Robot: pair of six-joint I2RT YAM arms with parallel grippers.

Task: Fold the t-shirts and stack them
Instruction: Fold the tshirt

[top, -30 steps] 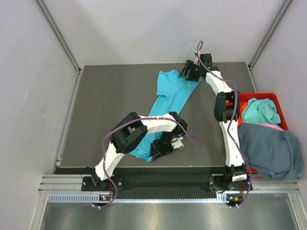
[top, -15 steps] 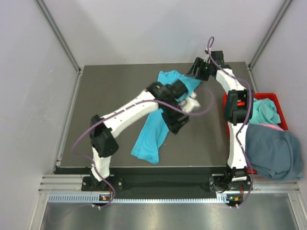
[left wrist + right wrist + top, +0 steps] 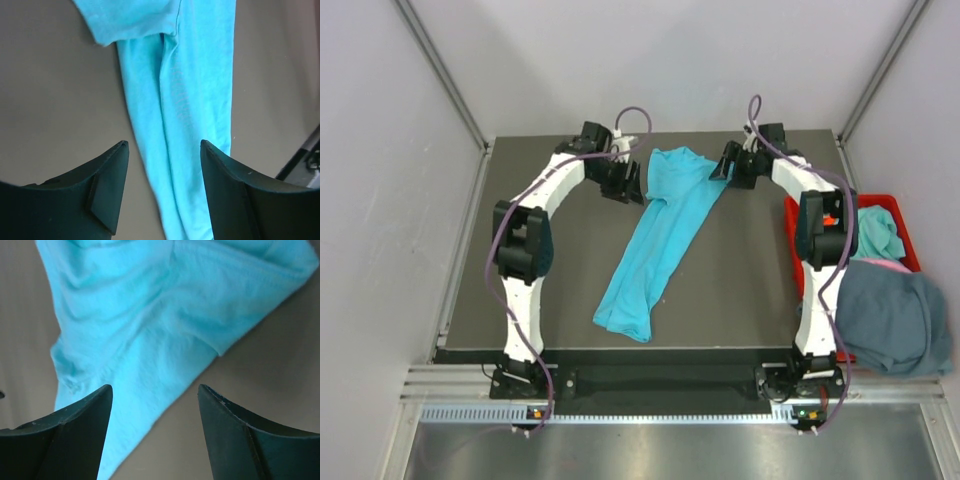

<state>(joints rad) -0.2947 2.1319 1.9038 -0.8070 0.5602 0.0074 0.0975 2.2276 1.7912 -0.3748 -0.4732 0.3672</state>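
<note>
A bright turquoise t-shirt (image 3: 655, 240) lies on the dark table (image 3: 540, 280) as a long narrow strip, running from the far middle down toward the front left. My left gripper (image 3: 628, 185) hovers open at the left side of the shirt's far end. In the left wrist view the shirt (image 3: 185, 75) passes under the open left gripper (image 3: 162, 145), which holds nothing. My right gripper (image 3: 725, 165) is open at the shirt's far right corner. The right wrist view shows a cloth edge (image 3: 150, 315) below the open right gripper (image 3: 154, 387), with no contact visible.
A red bin (image 3: 800, 215) stands at the table's right edge. It holds another turquoise t-shirt (image 3: 875, 230), a pinkish one (image 3: 888, 264) showing as a sliver, and a slate blue-grey one (image 3: 895, 315) draped over its front. Grey walls enclose the table.
My left arm has swung from the shirt's near end to the far left and its gripper has opened. The right gripper shifted slightly at the far corner.
</note>
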